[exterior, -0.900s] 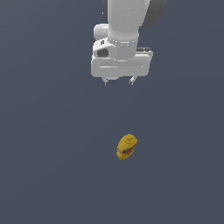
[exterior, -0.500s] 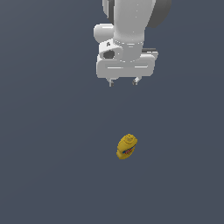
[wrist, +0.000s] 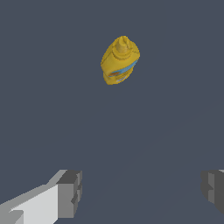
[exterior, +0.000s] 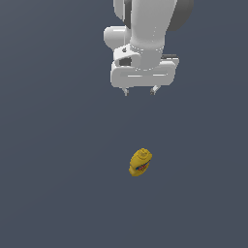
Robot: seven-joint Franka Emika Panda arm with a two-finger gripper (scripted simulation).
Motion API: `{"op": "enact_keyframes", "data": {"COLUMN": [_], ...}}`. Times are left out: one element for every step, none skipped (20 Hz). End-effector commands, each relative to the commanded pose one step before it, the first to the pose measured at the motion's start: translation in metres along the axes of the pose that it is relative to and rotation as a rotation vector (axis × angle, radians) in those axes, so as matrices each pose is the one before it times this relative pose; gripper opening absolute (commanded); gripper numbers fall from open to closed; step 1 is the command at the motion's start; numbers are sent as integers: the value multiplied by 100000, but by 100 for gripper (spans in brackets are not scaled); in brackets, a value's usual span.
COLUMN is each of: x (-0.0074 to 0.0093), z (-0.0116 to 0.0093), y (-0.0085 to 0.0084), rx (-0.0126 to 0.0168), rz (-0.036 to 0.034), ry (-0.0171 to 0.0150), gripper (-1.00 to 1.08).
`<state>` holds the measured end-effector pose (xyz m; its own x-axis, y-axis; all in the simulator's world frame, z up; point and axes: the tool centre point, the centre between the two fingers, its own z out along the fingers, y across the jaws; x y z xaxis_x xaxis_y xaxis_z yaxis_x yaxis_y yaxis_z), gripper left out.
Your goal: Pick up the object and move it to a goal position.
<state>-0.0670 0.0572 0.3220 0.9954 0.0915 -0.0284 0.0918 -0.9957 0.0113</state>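
The object is a small yellow squeeze bottle (exterior: pixel 140 162) with a yellow nozzle cap and a red-and-blue label, standing on the dark grey floor. It also shows in the wrist view (wrist: pixel 120 61). My white gripper (exterior: pixel 140 91) hangs high above the floor, farther back than the bottle and well apart from it. Its jaws are wide open and empty. In the wrist view my gripper (wrist: pixel 142 192) shows as two grey fingertips (wrist: pixel 70 192) spread far apart, with the bottle beyond them.
A plain dark grey floor (exterior: pixel 58 184) fills both views. No other objects, containers or edges show.
My gripper has drifted toward the exterior view's right and come a little lower. The bottle has not moved.
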Motion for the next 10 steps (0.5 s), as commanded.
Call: {"op": "enact_keyframes", "data": {"x": [273,161,183,203,222,242,261,282,301,320], "z": [83,41,47,53,60,69,77,85,94,104], "y": [-24,-4,3,-1,-6,-15,-20,-24,-30,-37], "rx": [108,56,60,65,73,80,85,89,93,97], "rz": [1664,987,1126,1247,1370,1493,1620,1753,1885,2014], "ry": [-5,21,28,31,30,28,29,31,33,34], "gripper": [100,100,100,100,100,100,100,100,100,100]}}
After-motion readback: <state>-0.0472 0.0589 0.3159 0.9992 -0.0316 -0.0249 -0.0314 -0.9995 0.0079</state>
